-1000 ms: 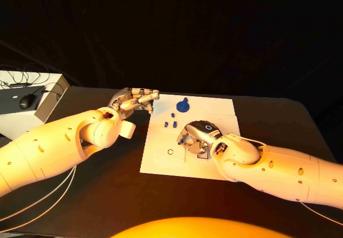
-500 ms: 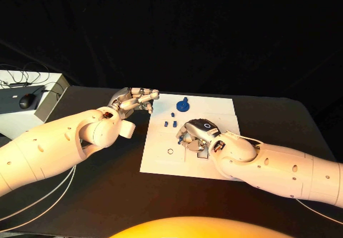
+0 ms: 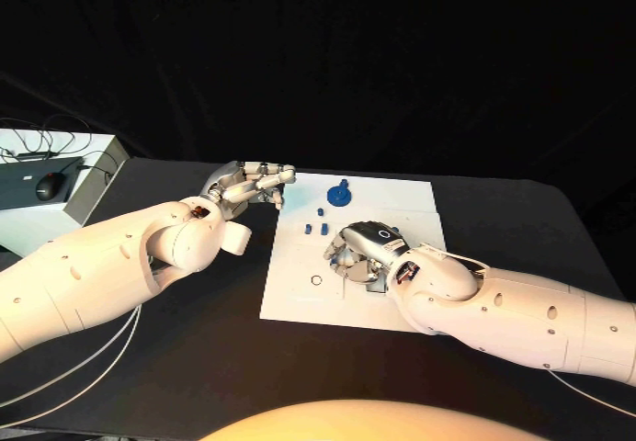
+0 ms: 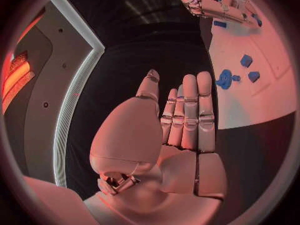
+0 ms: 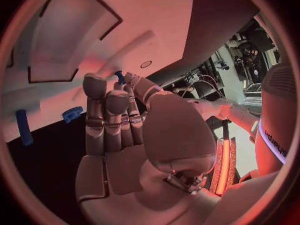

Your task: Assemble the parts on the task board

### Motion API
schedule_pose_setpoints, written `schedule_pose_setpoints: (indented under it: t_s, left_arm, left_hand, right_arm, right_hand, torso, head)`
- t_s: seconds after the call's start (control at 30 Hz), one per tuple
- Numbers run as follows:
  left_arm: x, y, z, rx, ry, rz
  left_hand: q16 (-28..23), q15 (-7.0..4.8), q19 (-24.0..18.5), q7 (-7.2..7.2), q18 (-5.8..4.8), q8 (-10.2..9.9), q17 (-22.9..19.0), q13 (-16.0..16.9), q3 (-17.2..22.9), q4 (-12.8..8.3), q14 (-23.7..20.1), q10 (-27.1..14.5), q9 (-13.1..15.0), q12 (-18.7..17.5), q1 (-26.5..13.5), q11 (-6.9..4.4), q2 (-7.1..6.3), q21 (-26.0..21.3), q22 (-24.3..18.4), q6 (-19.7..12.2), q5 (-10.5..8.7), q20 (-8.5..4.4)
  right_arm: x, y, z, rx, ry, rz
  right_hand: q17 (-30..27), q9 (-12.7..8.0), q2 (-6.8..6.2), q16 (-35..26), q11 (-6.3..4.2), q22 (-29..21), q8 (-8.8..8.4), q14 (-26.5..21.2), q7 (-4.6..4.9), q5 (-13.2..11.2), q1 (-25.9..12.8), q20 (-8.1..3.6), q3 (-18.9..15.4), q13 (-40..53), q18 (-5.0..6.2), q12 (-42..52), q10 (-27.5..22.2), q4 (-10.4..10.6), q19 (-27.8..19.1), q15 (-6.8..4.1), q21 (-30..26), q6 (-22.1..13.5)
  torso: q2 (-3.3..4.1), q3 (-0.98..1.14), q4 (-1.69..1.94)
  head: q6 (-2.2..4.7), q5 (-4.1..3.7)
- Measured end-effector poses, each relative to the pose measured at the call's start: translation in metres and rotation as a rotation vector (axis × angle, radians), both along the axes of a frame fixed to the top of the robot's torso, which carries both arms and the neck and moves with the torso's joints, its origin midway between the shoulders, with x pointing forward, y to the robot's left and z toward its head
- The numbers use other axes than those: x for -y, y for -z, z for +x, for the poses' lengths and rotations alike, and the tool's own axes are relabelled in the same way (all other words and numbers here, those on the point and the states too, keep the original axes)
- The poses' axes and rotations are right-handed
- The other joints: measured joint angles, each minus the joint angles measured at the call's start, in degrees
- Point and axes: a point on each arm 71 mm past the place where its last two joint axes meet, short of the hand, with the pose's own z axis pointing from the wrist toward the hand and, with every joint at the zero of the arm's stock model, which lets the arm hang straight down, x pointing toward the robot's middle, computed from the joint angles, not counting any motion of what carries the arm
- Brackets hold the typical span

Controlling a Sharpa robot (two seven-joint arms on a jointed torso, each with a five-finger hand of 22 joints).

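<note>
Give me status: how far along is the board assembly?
Early. Nothing looks seated yet: the blue round part and small blue parts lie loose at the far side of the board. The right hand is over the board's middle, a small blue part at its fingertips. The left hand sits at the board's edge, holding nothing. Most placement remains.

The head view looks steeply down from above the tabletop [image 3: 198, 367], taking in both arms and the whole board [image 3: 398, 197]. Each wrist view sits close behind its own hand, looking along the fingers: left hand [image 4: 178, 130], right hand [image 5: 119, 135]. All three share the board [image 4: 262, 85] [image 5: 106, 50] and blue parts [image 3: 339, 195] [image 4: 224, 78].
</note>
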Motion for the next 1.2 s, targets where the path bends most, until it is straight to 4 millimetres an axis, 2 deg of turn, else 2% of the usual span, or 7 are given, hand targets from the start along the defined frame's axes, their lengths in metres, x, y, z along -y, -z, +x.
schedule_pose_setpoints:
  t_s: [0.43,0.57,0.67,0.73,0.83,1.07,1.2]
  left_arm:
    - [-0.001,0.000,0.000,-0.003,-0.001,0.000]
    - [-0.001,0.000,0.000,-0.004,-0.001,0.000]
    - [-0.001,0.000,0.000,-0.005,0.000,0.000]
    - [-0.001,0.000,0.000,-0.005,0.000,0.000]
    - [-0.001,0.001,0.000,-0.006,0.000,0.000]
    - [-0.002,0.001,0.000,-0.008,-0.001,0.002]
    - [-0.003,0.001,0.000,-0.008,-0.002,0.003]
  left_hand:
    - [0.00,0.00,0.00,0.00,-0.04,0.00,0.00,0.00,0.00,0.00,0.00,0.00,0.00,0.00,0.00,0.00,0.00,0.00,-0.01,0.00,0.00,0.00]
    - [0.00,0.00,0.00,0.00,-0.05,0.00,-0.01,0.00,0.00,0.00,0.00,-0.22,0.00,0.00,0.00,0.22,0.00,0.00,-0.01,0.00,0.00,0.00]
    - [0.00,0.00,0.00,0.00,-0.05,0.00,-0.01,0.00,0.00,0.00,0.00,-0.22,0.00,0.00,0.00,0.22,0.00,0.00,-0.01,0.00,0.00,0.00]
    - [0.00,0.00,0.00,0.00,-0.05,0.00,-0.01,0.00,0.00,0.00,0.00,-0.22,0.00,0.00,0.00,0.22,0.00,0.00,-0.01,0.00,0.00,0.00]
    - [0.00,0.00,0.00,0.00,-0.06,0.00,-0.01,0.00,0.00,0.00,0.00,-0.22,0.00,0.00,0.00,0.22,0.00,0.00,-0.01,0.00,0.00,0.00]
    - [0.00,0.00,0.00,0.21,-0.12,0.00,-0.01,0.00,0.00,0.00,0.00,-0.62,0.00,0.00,0.00,0.22,0.00,0.00,-0.01,-0.20,0.00,0.00]
    - [0.00,0.00,-0.01,0.21,0.00,0.00,-0.01,0.00,0.00,0.00,0.00,-0.62,0.00,0.00,0.00,0.22,0.00,0.00,-0.02,-0.20,0.00,-0.01]
  right_arm:
    - [0.003,0.001,-0.001,0.002,0.005,0.004]
    - [0.005,0.002,0.000,0.006,0.013,0.007]
    - [0.008,0.001,0.001,0.014,0.020,0.015]
    - [0.008,0.000,0.001,0.019,0.022,0.023]
    - [0.009,-0.001,0.000,0.026,0.023,0.041]
    - [0.025,-0.011,-0.004,0.023,0.045,0.085]
    - [0.046,-0.027,0.002,0.012,0.089,0.115]
  right_hand:
    - [-0.17,-0.21,0.59,0.23,0.15,-0.30,0.00,-0.01,0.50,0.06,0.59,-0.17,-0.92,0.18,0.01,0.25,-0.19,-0.46,-0.17,-0.01,0.14,-0.23]
    - [-0.71,-0.31,-0.39,-0.23,1.59,-1.91,0.00,-0.76,1.34,0.27,0.11,-0.17,-0.92,0.39,0.28,0.63,-5.96,-0.46,-0.17,0.72,-3.56,-2.45]
    - [-1.25,-0.31,-1.50,-0.66,2.70,-3.32,0.00,-0.33,0.55,-1.06,0.39,0.36,-3.34,0.17,0.29,0.52,-10.80,0.07,0.34,1.17,-6.02,-4.62]
    - [-1.63,-0.31,-2.16,-1.02,3.11,-4.63,0.00,-0.42,0.24,-1.89,1.05,0.89,-6.05,0.17,0.29,0.52,-13.40,0.99,0.24,1.69,-8.18,-6.29]
    - [-2.50,-0.30,-3.49,-1.33,3.76,-7.13,0.00,-0.52,-0.18,-2.31,4.15,1.38,-10.90,0.17,0.30,0.52,-15.56,6.00,0.34,1.99,-9.81,-7.65]
    - [-2.80,-0.30,-3.85,-0.35,2.96,-8.22,0.00,-0.52,-0.18,-2.27,5.31,1.38,-12.92,0.09,0.30,0.52,-13.19,8.57,0.34,1.99,-7.11,-7.65]
    - [-2.54,-0.30,-1.57,0.41,1.37,-7.19,0.00,-0.11,1.27,0.03,5.00,1.05,-11.82,0.17,0.66,1.47,-5.02,6.87,0.02,1.23,-3.98,-6.16]
  torso:
    - [0.00,0.02,0.01]
    - [0.01,0.02,-0.01]
    - [0.01,0.02,0.00]
    - [0.01,0.02,0.01]
    - [0.01,0.02,0.03]
    - [-0.01,-0.04,0.02]
    - [-0.05,-0.05,-0.03]
  head:
    - [0.04,-0.08]
    - [0.10,-0.13]
    - [0.12,-0.13]
    - [0.13,-0.15]
    - [0.18,-0.20]
    - [0.44,-0.49]
    - [0.64,-0.57]
